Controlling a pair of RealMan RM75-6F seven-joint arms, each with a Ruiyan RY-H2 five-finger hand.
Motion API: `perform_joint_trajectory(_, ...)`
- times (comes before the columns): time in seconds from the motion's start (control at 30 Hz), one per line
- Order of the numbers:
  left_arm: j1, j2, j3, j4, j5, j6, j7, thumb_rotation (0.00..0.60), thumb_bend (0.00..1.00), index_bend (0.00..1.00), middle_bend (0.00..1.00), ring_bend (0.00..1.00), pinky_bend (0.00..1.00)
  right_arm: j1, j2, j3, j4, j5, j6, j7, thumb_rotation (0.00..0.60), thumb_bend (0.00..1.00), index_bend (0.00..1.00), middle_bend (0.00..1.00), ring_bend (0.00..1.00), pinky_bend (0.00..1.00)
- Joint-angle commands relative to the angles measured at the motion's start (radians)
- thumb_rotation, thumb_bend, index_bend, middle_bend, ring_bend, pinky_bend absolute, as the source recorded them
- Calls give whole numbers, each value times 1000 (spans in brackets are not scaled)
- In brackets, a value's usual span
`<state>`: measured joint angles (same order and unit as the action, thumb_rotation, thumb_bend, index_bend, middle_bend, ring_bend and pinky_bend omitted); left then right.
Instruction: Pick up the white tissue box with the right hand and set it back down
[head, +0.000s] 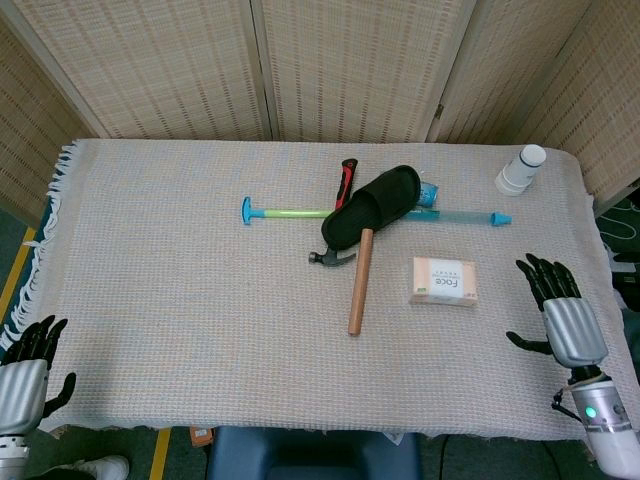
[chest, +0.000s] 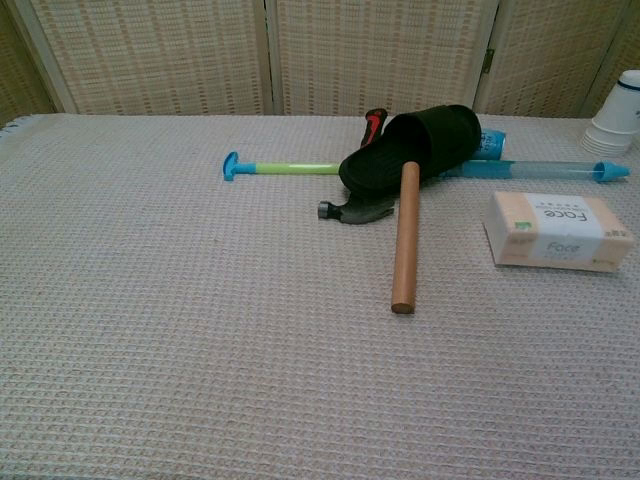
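The white tissue box (head: 443, 281) lies flat on the woven cloth (head: 180, 300), right of the hammer (head: 352, 270) and just near of the blue-tipped tube (head: 465, 215). The right hand (head: 560, 315) sits well apart to its right, fingers spread, holding nothing; the left hand (head: 28, 375) is likewise empty at the near left corner. It looks already set down, and the right hand has already pulled clear of the box.

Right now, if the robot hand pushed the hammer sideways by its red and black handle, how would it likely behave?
The hammer would probably pivot rather than slide straight: its metal head looks heavier than the handle. The round wooden stick is separate and might roll freely. The black slipper overlapping its head end would likely drag along.
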<state>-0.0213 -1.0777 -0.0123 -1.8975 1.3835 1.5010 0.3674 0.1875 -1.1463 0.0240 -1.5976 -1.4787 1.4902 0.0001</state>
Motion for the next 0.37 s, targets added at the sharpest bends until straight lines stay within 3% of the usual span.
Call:
perform_joint_trajectory(0.03,1,-2,0,0,2,4,3,600,398,66,0,0,167,-176,-4,-78,-49,-72,156,-207,600,0,0,0,0,0)
perform_joint_trajectory(0.37,-1,-9,-10,8,-18,7,12,600,399,66,0,0,167,-201,20,-45,8,41,89,-129,600,0,0,0,0,0)
